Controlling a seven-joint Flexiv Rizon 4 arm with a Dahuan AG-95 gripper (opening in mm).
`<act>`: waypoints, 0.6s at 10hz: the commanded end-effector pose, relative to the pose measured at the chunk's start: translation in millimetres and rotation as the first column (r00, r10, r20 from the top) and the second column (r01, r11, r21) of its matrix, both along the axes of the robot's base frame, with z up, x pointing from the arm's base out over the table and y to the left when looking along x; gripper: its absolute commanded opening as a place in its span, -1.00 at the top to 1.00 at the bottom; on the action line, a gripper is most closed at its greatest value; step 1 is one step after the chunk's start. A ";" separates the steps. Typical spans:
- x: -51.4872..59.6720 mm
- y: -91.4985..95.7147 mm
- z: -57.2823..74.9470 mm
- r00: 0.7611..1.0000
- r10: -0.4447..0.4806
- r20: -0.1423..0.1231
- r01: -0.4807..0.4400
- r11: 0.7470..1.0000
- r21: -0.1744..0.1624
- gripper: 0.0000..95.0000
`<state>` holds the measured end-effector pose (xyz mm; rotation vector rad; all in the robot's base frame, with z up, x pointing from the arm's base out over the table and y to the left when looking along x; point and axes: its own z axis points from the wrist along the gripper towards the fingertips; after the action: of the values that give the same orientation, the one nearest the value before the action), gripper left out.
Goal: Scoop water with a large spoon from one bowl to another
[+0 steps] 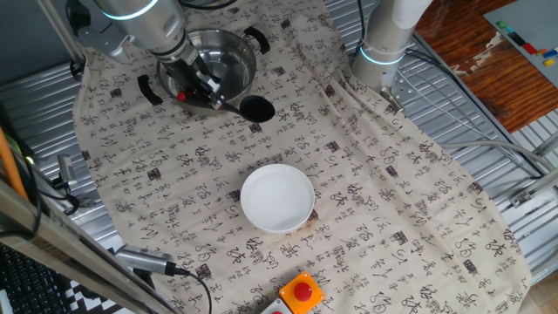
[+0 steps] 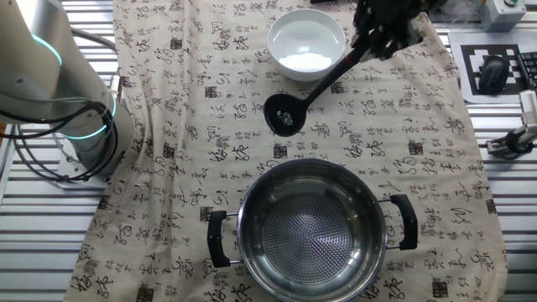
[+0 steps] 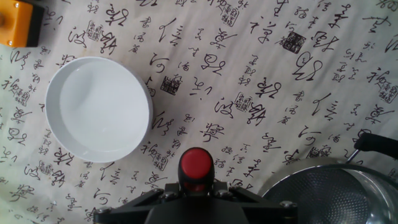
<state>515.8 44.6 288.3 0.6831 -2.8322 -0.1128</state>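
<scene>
My gripper (image 1: 193,87) is shut on the handle of the black ladle (image 1: 256,108), near its red end (image 3: 196,168). The ladle slants down from the gripper (image 2: 372,42) to its round scoop (image 2: 281,113), which is low over the printed cloth between the two vessels. I cannot tell whether the scoop touches the cloth. The white bowl (image 1: 277,198) holds clear water and also shows in the other fixed view (image 2: 306,40) and the hand view (image 3: 98,109). The steel pot (image 1: 218,61) with black side handles stands beside the gripper; its inside (image 2: 310,226) looks empty.
A second arm's silver base (image 1: 384,44) stands at the cloth's edge (image 2: 59,84). An orange box with a red button (image 1: 302,290) sits just past the white bowl, and shows in the hand view (image 3: 18,22). Cables and a metal frame run along the table's sides.
</scene>
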 end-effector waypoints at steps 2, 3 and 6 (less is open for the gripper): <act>-1.0 -0.4 -0.9 1.000 -0.025 0.009 0.025 1.000 -0.012 1.00; -1.0 -0.4 -0.9 1.000 -0.018 0.008 0.019 1.000 -0.010 1.00; -3.9 -16.4 3.0 1.000 0.012 0.003 -0.012 1.000 0.001 1.00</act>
<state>513.7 25.5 292.8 0.7035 -2.8245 -0.1159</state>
